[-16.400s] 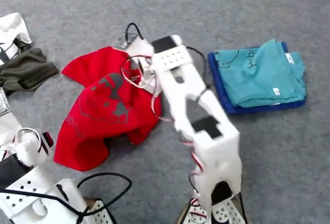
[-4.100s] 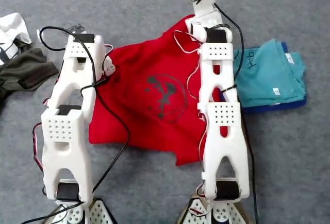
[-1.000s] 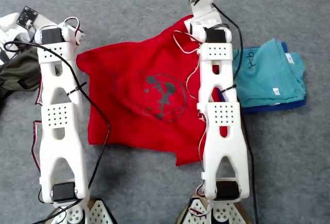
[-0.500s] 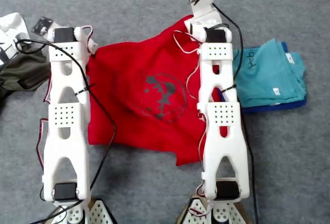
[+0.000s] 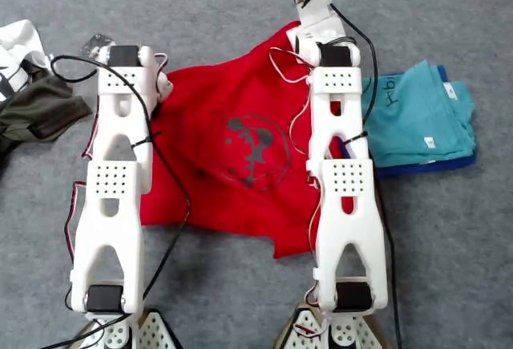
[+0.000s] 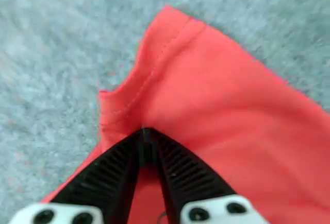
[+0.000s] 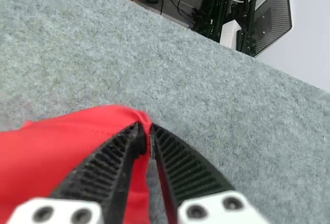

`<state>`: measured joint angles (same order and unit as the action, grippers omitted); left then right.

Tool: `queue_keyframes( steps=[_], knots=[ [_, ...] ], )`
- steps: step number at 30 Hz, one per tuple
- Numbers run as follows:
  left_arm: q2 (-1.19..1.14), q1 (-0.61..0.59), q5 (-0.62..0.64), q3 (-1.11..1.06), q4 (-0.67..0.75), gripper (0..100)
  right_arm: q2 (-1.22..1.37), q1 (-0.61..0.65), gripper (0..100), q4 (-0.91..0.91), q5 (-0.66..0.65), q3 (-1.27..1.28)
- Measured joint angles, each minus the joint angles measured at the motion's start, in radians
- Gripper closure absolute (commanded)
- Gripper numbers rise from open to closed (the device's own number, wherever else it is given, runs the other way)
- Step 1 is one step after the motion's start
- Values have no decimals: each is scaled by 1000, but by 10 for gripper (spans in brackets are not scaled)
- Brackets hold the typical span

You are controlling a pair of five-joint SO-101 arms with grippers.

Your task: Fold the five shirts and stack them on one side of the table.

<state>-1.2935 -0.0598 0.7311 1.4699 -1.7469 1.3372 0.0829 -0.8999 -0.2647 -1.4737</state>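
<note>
1. The left arm (image 5: 112, 192) lies stretched straight out from its base along the left edge of the red shirt (image 5: 240, 196), with its wrist at the shirt's far left corner.
2. The left gripper (image 6: 146, 137) has its black ribbed jaws pressed together, pinching a fold of the red shirt just inside the hem.
3. The right arm (image 5: 345, 188) reaches straight out from its base over the shirt's right side, with its wrist at the far right corner.
4. The right gripper (image 7: 148, 131) has its jaws closed on the shirt's edge.

High view overhead; both wrist views close, sharing red shirt (image 5: 232, 100).
</note>
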Motion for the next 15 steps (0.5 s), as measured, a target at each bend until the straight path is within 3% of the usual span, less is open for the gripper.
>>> queue_keyframes(
  steps=[15],
  knots=[
    [167, 83, -98, -334, 2, 982, 0, 0, 996, 0, -17, 0]
  ],
)
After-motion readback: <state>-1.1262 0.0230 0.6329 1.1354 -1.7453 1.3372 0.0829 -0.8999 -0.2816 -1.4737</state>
